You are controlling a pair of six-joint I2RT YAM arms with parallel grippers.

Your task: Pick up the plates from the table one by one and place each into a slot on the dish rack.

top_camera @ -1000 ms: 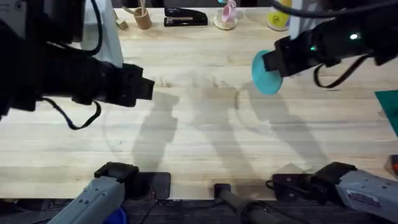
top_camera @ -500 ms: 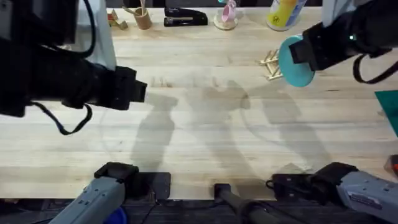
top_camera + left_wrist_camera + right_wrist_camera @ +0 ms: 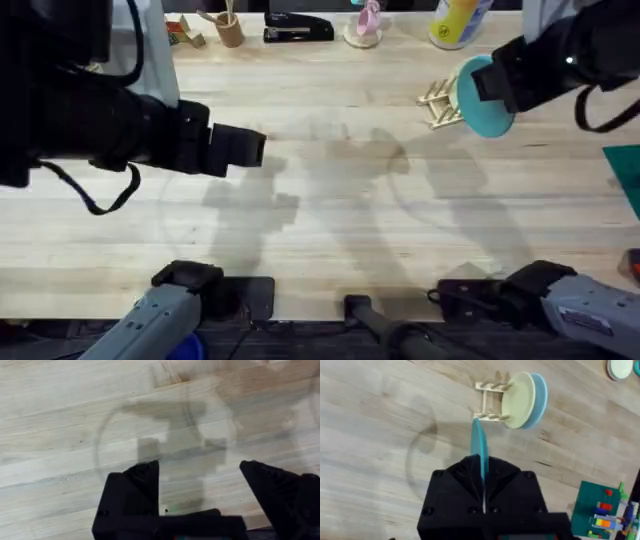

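overhead: left black two-finger gripper [image 3: 243, 147] held above the bare middle-left of the long-planked light wooden table [image 3: 330, 230], nothing between the fingers. right black gripper [image 3: 497, 82] high at the far right, pinching a small round solid turquoise plastic plate [image 3: 482, 103] on edge, just beside the small light wooden dowel-peg dish rack [image 3: 440, 103]. along the far edge, a black stapler [image 3: 298, 27] and a yellow bottle [image 3: 455, 20].

left wrist: fingers [image 3: 142, 482] spread wide over bare planks, holding nothing, shadow underneath.

right wrist: fingers [image 3: 462, 480] pressed onto the turquoise plate [image 3: 479, 452], seen edge-on and upright, rim poking out ahead of the gripper [image 3: 482, 477]. beyond it, dish rack [image 3: 490, 401] on the table [image 3: 380, 435] with a pale yellow round plate [image 3: 517, 400] and a light blue round plate [image 3: 538, 397] standing side by side in the slots, touching or nearly so. turquoise plate apart from the rack, above the table.
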